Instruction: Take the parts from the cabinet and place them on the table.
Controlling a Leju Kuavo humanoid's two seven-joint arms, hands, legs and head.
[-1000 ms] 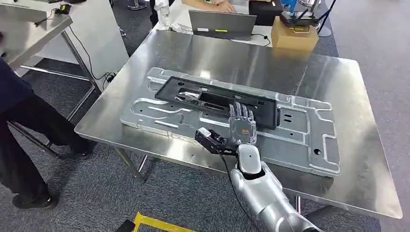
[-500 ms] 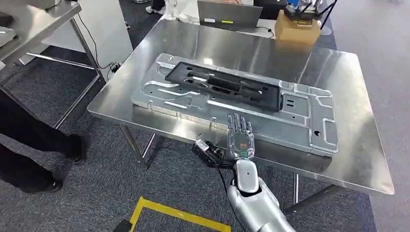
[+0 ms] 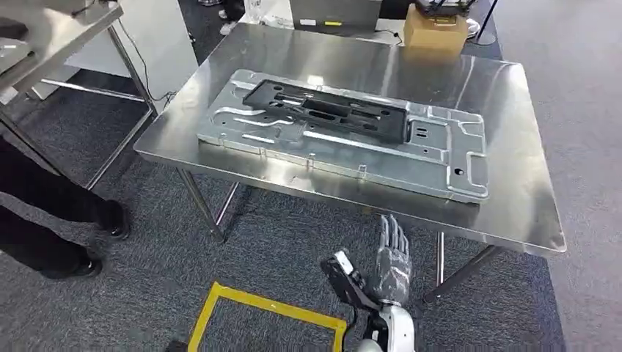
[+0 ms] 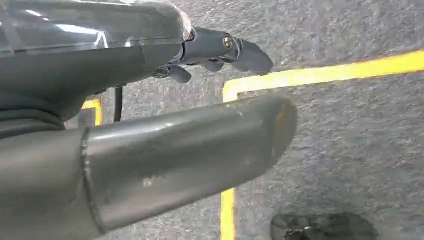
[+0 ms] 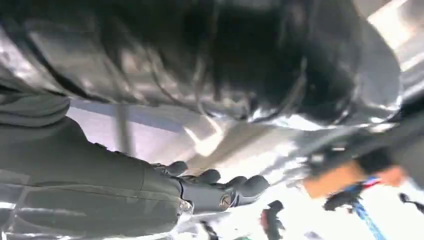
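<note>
A large silver stamped metal plate [image 3: 440,158] lies flat on the steel table [image 3: 506,213], with a black plastic frame [image 3: 326,110] resting on its far half. My right hand [image 3: 392,260] is held in front of the table's near edge, fingers straight and spread, holding nothing. In the right wrist view the right hand [image 5: 150,192] points out over the table's shiny top. In the left wrist view my left hand [image 4: 165,100] hangs over grey carpet, its thumb and fingers [image 4: 225,50] apart and empty.
A person's dark legs [image 3: 44,213] stand at the left, by another steel bench [image 3: 51,29]. A cardboard box [image 3: 435,31] and a laptop [image 3: 334,11] sit beyond the table's far edge. Yellow floor tape [image 3: 257,304] marks the carpet in front of me.
The whole view has shifted as the camera backs away from the table. My right hand has come off the metal plate and drawn back clear of the table's front edge, empty.
</note>
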